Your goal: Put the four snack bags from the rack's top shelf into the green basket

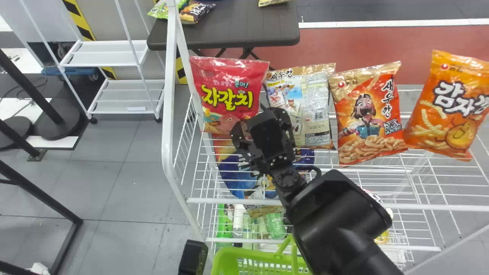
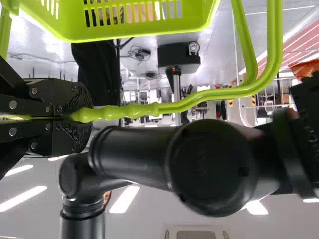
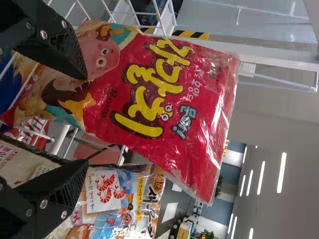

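My right gripper (image 1: 263, 124) is open over the rack's top shelf (image 1: 359, 166), in front of the red bag (image 1: 229, 93) and the beige bag (image 1: 301, 103). To their right stand the orange-red bag (image 1: 368, 114) and the orange bag (image 1: 447, 110). In the right wrist view, one finger of the open right gripper (image 3: 84, 122) overlaps the red bag (image 3: 164, 109) and the other overlaps the beige bag (image 3: 119, 199); contact cannot be told. The green basket (image 1: 229, 259) is low at the front. In the left wrist view my left gripper (image 2: 79, 117) is shut on its handle (image 2: 124, 111).
White posts (image 1: 170, 114) bound the rack's left side. Blue packs (image 1: 238, 175) and bottles (image 1: 275, 225) lie on lower levels. Behind is a dark table (image 1: 237, 23) with snack bags; a white shelf cart (image 1: 110, 53) stands at the back left.
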`<move>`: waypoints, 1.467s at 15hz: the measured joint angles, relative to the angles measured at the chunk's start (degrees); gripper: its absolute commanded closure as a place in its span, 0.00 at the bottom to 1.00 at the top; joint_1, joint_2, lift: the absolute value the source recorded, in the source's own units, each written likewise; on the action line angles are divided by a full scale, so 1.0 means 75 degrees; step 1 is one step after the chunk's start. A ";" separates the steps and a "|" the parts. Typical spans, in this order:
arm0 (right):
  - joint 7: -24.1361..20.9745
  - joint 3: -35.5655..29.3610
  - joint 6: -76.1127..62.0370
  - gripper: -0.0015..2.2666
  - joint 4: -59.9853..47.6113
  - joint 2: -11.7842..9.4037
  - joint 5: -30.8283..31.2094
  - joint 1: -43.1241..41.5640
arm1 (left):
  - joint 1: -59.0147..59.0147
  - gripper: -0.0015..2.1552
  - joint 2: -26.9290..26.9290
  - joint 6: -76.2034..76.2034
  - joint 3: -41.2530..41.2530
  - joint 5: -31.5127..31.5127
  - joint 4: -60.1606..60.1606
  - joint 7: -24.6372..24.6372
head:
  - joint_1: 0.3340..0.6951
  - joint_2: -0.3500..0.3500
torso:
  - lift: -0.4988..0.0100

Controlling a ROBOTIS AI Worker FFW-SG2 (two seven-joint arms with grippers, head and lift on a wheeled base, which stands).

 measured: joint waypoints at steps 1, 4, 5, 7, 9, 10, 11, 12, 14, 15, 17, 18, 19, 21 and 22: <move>0.0144 -0.0012 0.0013 0.85 0.0006 0.0000 -0.0040 -0.0006 | -0.0005 1.00 -0.0001 0.0000 0.0012 0.0003 0.0009 0.0000 | 1.00 0.65 | 0.98; 0.0687 -0.0086 0.0233 0.93 -0.0296 0.0000 -0.0091 0.0192 | -0.0018 1.00 -0.0004 0.0000 -0.0012 0.0004 0.0009 0.0050 | 1.00 0.67 | 0.98; 0.0851 -0.0143 0.0323 0.94 -0.0434 0.0000 -0.0082 0.0257 | -0.0033 1.00 -0.0005 0.0000 -0.0041 0.0000 0.0003 0.0079 | 1.00 0.68 | 0.98; 0.0988 -0.0226 0.0409 0.94 -0.0665 0.0000 -0.0054 0.0365 | -0.0052 1.00 -0.0005 0.0000 -0.0080 -0.0015 -0.0015 0.0108 | 1.00 0.67 | 0.98; 0.0994 -0.0220 0.0428 0.94 -0.1021 0.0000 -0.0034 0.0561 | -0.0060 1.00 -0.0005 0.0000 -0.0089 -0.0020 -0.0032 0.0117 | 1.00 0.68 | 0.98; 0.0993 -0.0198 0.0436 0.94 -0.1282 0.0000 -0.0030 0.0713 | -0.0060 1.00 -0.0005 0.0000 -0.0089 -0.0020 -0.0041 0.0121 | 1.00 0.68 | 0.98; 0.0992 -0.0174 0.0476 0.94 -0.1535 0.0000 -0.0033 0.0861 | -0.0060 1.00 -0.0005 0.0000 -0.0090 -0.0020 -0.0053 0.0121 | 1.00 0.69 | 0.98; 0.0992 -0.0150 0.0573 0.94 -0.1869 0.0000 -0.0080 0.1051 | -0.0060 1.00 -0.0005 0.0000 -0.0090 -0.0019 -0.0070 0.0122 | 1.00 0.71 | 0.98; 0.0992 -0.0151 0.0856 0.94 -0.2703 0.0000 -0.0237 0.1542 | -0.0072 1.00 -0.0005 0.0000 -0.0090 -0.0019 -0.0088 0.0150 | 1.00 0.72 | 0.98; 0.0986 -0.0212 0.1069 0.94 -0.3286 -0.0016 -0.0305 0.1900 | -0.0085 1.00 -0.0005 0.0000 -0.0086 -0.0019 -0.0097 0.0166 | 1.00 0.72 | 0.98; 0.0971 -0.0484 0.1412 0.94 -0.4596 -0.0322 -0.0372 0.2764 | -0.0109 1.00 -0.0005 0.0000 -0.0058 -0.0019 -0.0113 0.0201 | 1.00 0.68 | 0.98; 0.0968 -0.0676 0.1528 0.94 -0.5336 -0.0568 -0.0310 0.3318 | -0.0133 1.00 -0.0007 0.0000 -0.0044 -0.0019 -0.0113 0.0255 | 1.00 0.60 | 0.98; 0.0968 -0.0923 0.1571 0.94 -0.6048 -0.0826 -0.0214 0.3932 | -0.0174 1.00 -0.0012 0.0000 -0.0043 -0.0019 -0.0110 0.0317 | 1.00 0.53 | 0.98; 0.0968 -0.1474 0.1503 0.94 -0.7174 -0.1350 -0.0146 0.5099 | -0.0234 1.00 -0.0038 0.0000 -0.0041 -0.0032 -0.0098 0.0382 | 1.00 0.42 | 0.98; 0.0975 -0.1817 0.1393 0.94 -0.7671 -0.1600 -0.0158 0.5752 | -0.0249 1.00 -0.0053 0.0000 -0.0027 -0.0045 -0.0094 0.0436 | 1.00 0.27 | 0.98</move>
